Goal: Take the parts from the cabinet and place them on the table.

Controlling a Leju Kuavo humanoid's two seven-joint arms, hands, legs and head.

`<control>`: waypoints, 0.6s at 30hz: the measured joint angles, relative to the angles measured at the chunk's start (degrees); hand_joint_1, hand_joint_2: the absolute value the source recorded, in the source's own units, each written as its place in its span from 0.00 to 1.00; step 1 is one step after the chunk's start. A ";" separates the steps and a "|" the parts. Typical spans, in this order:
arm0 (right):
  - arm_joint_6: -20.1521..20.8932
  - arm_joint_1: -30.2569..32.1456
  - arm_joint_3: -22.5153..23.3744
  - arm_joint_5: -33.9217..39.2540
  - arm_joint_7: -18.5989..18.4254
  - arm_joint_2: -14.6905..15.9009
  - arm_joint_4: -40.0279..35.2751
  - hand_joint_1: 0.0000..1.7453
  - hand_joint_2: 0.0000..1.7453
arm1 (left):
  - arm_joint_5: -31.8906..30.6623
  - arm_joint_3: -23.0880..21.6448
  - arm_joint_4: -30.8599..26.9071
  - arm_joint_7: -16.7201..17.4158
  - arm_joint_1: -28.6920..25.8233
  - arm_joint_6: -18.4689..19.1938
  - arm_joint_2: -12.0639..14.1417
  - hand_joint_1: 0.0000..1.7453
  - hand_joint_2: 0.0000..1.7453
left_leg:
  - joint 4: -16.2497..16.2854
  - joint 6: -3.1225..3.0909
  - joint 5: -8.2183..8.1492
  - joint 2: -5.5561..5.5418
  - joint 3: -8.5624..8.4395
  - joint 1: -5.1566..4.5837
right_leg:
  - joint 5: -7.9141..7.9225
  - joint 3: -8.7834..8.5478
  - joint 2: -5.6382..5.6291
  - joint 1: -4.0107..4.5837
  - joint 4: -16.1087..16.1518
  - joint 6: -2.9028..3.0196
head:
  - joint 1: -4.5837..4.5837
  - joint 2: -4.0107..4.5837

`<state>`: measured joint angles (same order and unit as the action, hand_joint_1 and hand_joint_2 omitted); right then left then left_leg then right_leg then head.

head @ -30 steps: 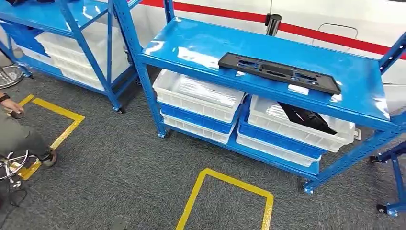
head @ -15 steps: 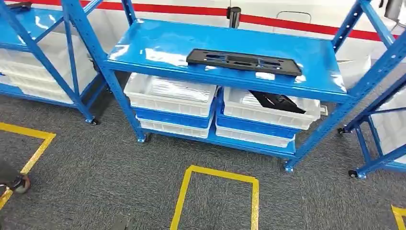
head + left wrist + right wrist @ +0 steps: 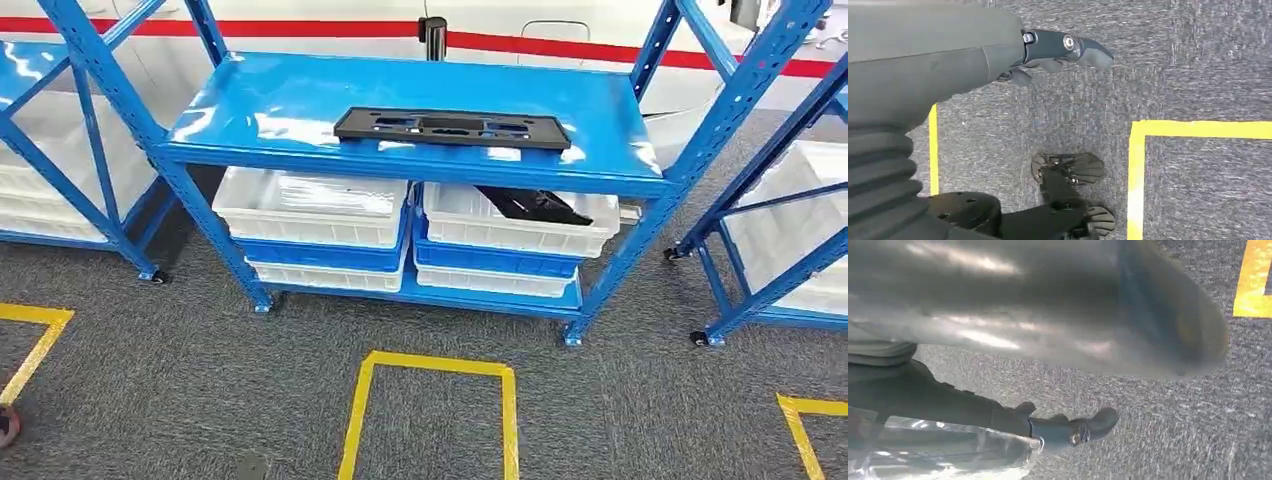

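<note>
A long flat black part with cut-outs lies on the top shelf of the blue cabinet, straight ahead in the head view. Below it, a second black part lies tilted in the right-hand white bin. The left white bin beside it looks to hold only clear wrapping. My left hand hangs over the grey carpet, holding nothing, its fingers loosely apart. My right hand also hangs above the carpet with nothing in it, blurred.
Blue racks with white bins stand on both sides, one on the left and one on the right. A yellow taped square marks the carpet in front of the cabinet. A person's shoe sits at the far left edge.
The whole picture has shifted: the camera has turned, bringing the cabinet square and centred. The person at the left has slid out of frame except for a shoe.
</note>
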<state>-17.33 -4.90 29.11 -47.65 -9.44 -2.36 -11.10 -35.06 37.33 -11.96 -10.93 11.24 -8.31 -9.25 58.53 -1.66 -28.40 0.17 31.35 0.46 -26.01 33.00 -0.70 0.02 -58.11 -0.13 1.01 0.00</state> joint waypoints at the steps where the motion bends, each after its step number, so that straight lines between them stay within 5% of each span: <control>1: 0.00 0.01 0.00 0.00 -0.09 0.06 0.00 0.00 0.00 | 0.00 0.00 0.00 0.11 0.00 0.06 -0.11 0.00 1.00 | -0.39 0.67 0.36 -0.02 -0.06 0.08 | -0.40 0.27 0.02 0.43 -0.29 0.07 | 0.06 0.00; 2: -0.04 0.04 0.00 0.00 -0.13 0.11 0.00 0.00 0.00 | 0.00 0.02 0.00 0.24 -0.03 0.07 -0.22 0.00 1.00 | -0.32 1.51 0.18 -0.02 -0.03 -0.04 | -0.24 0.32 0.04 0.29 -0.21 0.18 | -0.13 0.00; 5: -0.24 0.02 0.00 -0.11 -0.26 -0.07 0.00 0.00 0.00 | 0.00 0.02 0.00 0.46 -0.04 0.07 -0.13 0.00 1.00 | -0.31 0.66 0.37 -0.05 0.07 -0.61 | -0.04 0.29 0.06 0.08 -0.17 -0.27 | -0.07 0.00; 18: -2.05 0.02 0.07 -0.33 -1.16 -0.07 0.00 0.00 0.00 | 0.00 0.02 0.00 0.90 -0.05 0.50 -0.22 0.00 1.00 | -0.25 0.20 0.29 -0.05 0.12 -0.94 | 0.03 0.36 0.04 -0.33 -0.09 -0.44 | -0.09 0.00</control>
<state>-19.39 -4.88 29.18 -47.98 -10.60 -2.43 -11.10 -35.06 37.35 -11.96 -10.03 11.18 -7.80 -9.46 58.29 -1.46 -28.11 0.12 31.46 -0.49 -25.98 33.35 -0.65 -0.31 -58.19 -0.56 0.92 0.00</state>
